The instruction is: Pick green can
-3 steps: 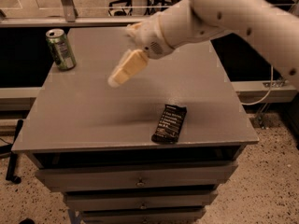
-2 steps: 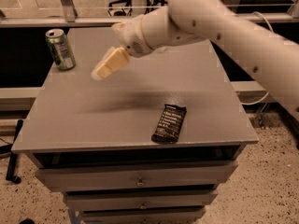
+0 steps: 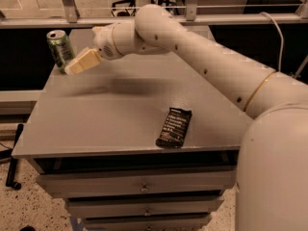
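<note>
The white arm [image 3: 211, 66] comes in from the lower right, where its thick base segment fills the corner. It reaches up and leftward across the grey table [image 3: 120, 114] in a long, slightly bent line. Past a rounded elbow near the top middle, the wrist turns down to the left. It ends in the pale, wedge-shaped gripper [image 3: 82, 62], which points down and to the left above the far left part of the tabletop. A soft shadow lies beneath it. Whether the gripper is spread or closed cannot be told from this angle, and it carries nothing that can be seen. The green can [image 3: 58, 47] stands upright at the table's far left corner with its silver top showing. The gripper's tip sits just beside the can's lower right side; whether the two touch cannot be told. A black packet [image 3: 174, 127] lies flat near the front edge of the table, well apart from both the can and the gripper. Drawers [image 3: 139, 184] stack below the tabletop, and a speckled floor [image 3: 29, 211] shows at the lower left.
</note>
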Available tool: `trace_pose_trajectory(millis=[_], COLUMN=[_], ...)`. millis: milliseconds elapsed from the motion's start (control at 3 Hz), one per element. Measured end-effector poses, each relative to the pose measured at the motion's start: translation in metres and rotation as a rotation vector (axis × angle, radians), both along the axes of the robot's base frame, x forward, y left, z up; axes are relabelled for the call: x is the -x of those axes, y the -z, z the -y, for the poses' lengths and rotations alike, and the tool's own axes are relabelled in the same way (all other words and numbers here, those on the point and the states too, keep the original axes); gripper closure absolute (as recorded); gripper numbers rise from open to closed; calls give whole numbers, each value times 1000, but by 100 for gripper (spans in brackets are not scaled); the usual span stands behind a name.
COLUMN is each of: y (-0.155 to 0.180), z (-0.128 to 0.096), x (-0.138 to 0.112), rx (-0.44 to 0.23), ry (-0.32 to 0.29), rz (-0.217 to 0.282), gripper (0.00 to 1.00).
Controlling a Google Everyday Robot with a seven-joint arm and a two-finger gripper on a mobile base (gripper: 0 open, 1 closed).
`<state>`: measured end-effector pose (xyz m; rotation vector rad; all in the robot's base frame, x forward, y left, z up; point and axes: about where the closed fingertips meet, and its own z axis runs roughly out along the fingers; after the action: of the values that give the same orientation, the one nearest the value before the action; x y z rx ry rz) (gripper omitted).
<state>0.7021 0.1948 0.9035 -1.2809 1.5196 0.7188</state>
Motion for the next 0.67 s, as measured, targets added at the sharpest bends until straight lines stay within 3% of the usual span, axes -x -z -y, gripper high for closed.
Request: trace_pose_trajectory(millis=[667], y=[10], z=[-52], x=[-33], rx=[-132], ry=[11], rz=[-50], gripper=[0])
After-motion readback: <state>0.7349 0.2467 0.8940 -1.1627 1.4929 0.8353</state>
